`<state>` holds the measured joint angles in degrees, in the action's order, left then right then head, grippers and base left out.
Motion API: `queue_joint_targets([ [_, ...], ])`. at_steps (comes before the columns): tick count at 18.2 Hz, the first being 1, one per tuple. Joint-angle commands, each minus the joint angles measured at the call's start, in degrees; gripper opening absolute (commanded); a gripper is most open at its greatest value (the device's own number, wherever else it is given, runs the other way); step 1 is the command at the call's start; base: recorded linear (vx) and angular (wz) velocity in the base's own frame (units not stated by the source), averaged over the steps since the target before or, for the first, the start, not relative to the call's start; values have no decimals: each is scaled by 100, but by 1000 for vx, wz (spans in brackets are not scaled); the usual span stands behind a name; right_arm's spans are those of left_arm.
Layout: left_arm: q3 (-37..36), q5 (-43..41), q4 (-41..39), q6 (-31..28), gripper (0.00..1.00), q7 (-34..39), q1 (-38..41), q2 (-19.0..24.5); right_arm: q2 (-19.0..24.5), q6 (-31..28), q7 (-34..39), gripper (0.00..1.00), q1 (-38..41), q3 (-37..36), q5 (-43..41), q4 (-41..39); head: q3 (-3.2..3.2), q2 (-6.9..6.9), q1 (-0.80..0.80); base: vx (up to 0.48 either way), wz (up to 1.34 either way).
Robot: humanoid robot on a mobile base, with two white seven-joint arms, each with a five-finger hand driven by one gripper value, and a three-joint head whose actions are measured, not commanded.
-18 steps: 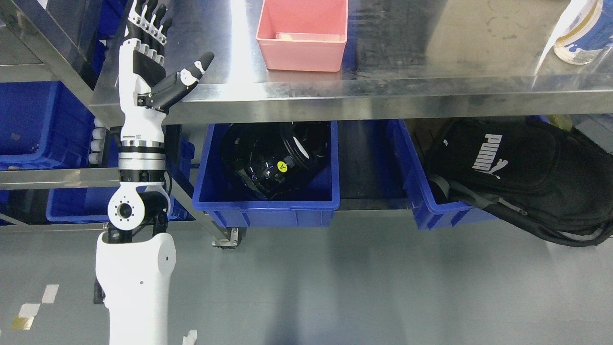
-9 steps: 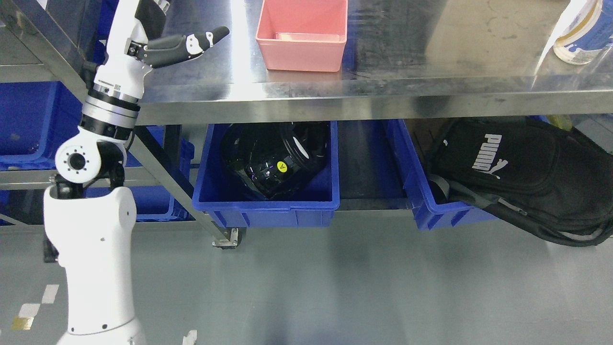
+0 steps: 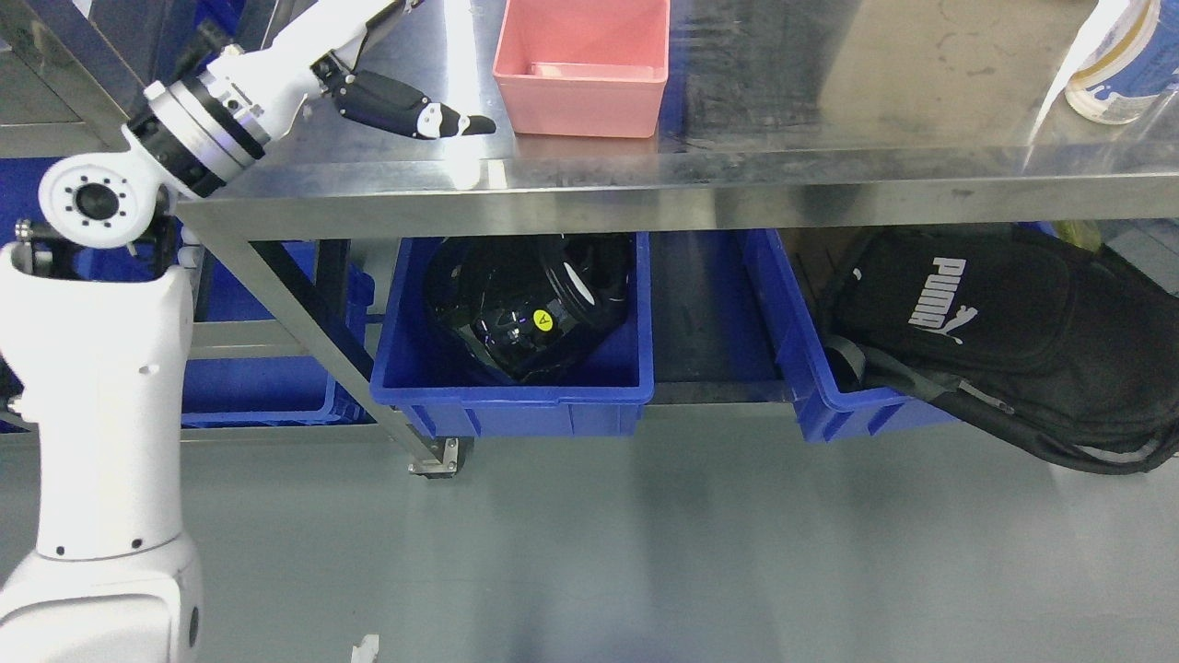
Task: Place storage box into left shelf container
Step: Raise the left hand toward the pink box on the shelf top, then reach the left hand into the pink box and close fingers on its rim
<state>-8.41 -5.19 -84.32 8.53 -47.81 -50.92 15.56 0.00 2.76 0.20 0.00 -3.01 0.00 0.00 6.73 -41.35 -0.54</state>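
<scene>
The pink storage box (image 3: 580, 69) stands open-topped on the steel table (image 3: 737, 175), near its front edge. My left hand (image 3: 405, 64) reaches over the table's left part from the lower left. Its black thumb (image 3: 414, 115) points right, its tip a short gap from the box's left wall. The fingers run up out of the top edge, spread and holding nothing. On the shelf to the left of the table, a blue container (image 3: 258, 396) sits low, partly hidden by my forearm and the table leg. My right arm does not show.
Under the table a blue bin (image 3: 511, 401) holds a shiny black object (image 3: 525, 308). To its right another blue bin (image 3: 829, 405) carries a black backpack (image 3: 995, 331). A white and blue bottle (image 3: 1119, 64) stands at the table's far right. Grey floor lies in front.
My left arm has swung forward and to the right, tipping from upright at the table's left corner to lying across the tabletop, thumb now near the pink box. The box has not moved.
</scene>
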Motion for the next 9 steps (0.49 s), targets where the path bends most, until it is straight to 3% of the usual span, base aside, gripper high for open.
queue_joint_targets([
  [1, -1557, -659, 881, -298, 98, -106, -902, 370, -100, 14, -37, 100, -26, 2, -123, -100, 0, 0, 0, 0, 0],
  [4, -1838, -694, 1373, -686, 97, -123, -1235, -87, -100, 6, -29, 100, -26, 2, -123, -100, 0, 0, 0, 0, 0],
  [9, -2252, -694, 1910, -695, 96, -237, -1737, -649, -100, 14, -38, 100, -18, 2, -123, -100, 0, 0, 0, 0, 0],
])
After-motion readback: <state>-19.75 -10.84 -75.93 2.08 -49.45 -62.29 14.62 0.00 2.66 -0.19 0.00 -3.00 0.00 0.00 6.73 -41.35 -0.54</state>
